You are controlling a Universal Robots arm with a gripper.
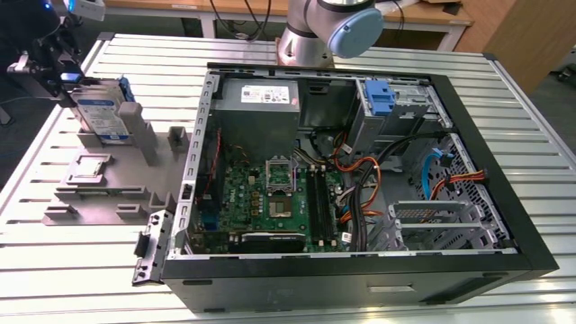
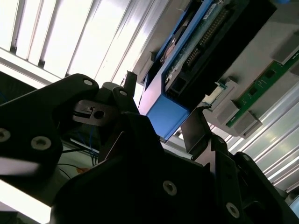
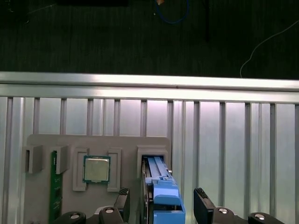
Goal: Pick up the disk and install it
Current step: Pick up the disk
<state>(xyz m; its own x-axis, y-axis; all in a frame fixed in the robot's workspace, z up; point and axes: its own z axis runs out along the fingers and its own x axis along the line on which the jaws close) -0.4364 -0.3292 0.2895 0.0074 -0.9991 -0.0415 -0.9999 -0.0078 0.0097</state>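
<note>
Silver striped table point(image 1: 54, 283) holds a big open computer case point(image 1: 360, 273) up front. Beside it, on the exterior view's left, sits a grey holder point(image 1: 90, 202). Farther back, the disk point(image 1: 101, 111) stands up in the holder's slot. The gripper point(image 3: 161, 192) has its fingers point(image 3: 202, 195) spread wide, one on each side of the disk.

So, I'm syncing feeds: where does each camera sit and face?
Exterior view: off-arm, high, looking down on the table, computer case, arm base.
First wrist view: on the wrist, looking past the open pincer at the disk in its fixture.
Second wrist view: on the wrist, behind the pincer's body, facing the disk's blue end.
All share the disk.
</note>
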